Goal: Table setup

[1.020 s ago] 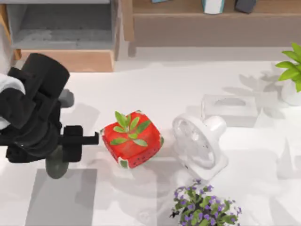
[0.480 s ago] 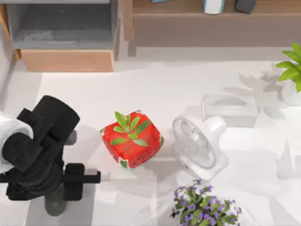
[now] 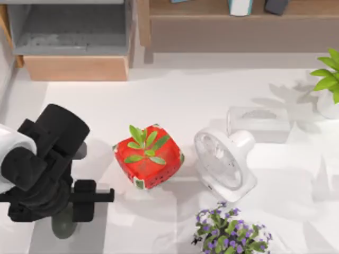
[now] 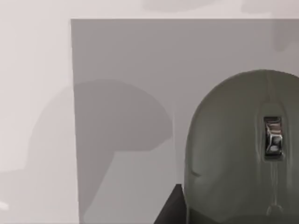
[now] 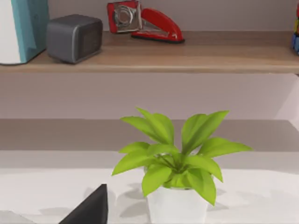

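Mouse (image 4: 243, 149) held above grey mat (image 4: 121, 65) at counter's (image 3: 175, 90) left front | left gripper (image 3: 63, 225) hanging over it, probably lining up placement | jaws: holding mouse | right arm sitting parked facing potted plant (image 5: 175, 163)

Bright, even light washes the white table (image 3: 175, 95), with soft grey shadows and slightly soft focus throughout.

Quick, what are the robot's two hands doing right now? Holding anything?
Left gripper: above the gray mat, over the gray mouse; gripping it.
Right gripper: cannot be told; its camera faces a potted plant.
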